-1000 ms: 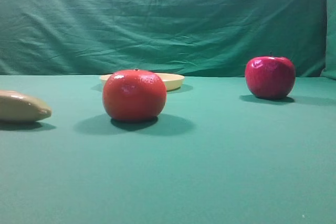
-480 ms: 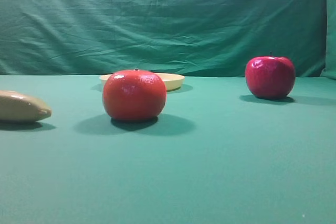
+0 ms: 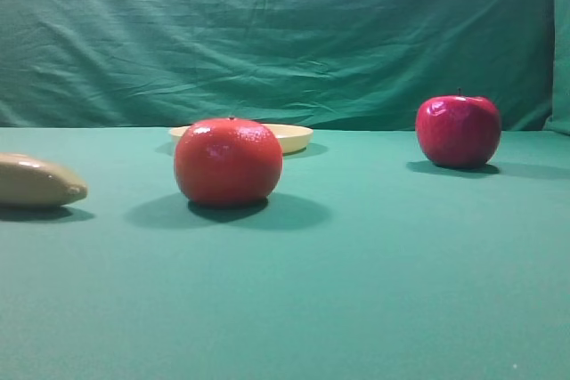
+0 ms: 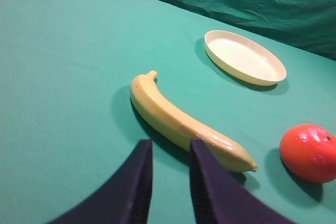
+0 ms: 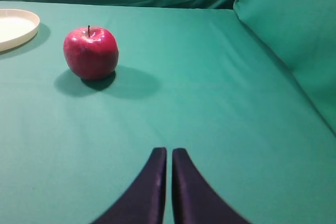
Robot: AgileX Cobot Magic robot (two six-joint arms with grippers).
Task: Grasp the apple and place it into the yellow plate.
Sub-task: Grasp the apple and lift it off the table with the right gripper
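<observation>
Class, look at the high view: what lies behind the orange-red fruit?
Behind the orange-red fruit sits the yellow plate; the fruit covers its left-middle part here. The left wrist view shows the plate holds nothing.

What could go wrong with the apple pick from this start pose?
1. The right gripper has its fingers nearly together and sits well short of the apple; unless it opens first, it may knock the round fruit rolling.
2. The orange-red fruit stands in front of the yellow plate in the exterior view and looks similar, so it could be mistaken for the target.
</observation>
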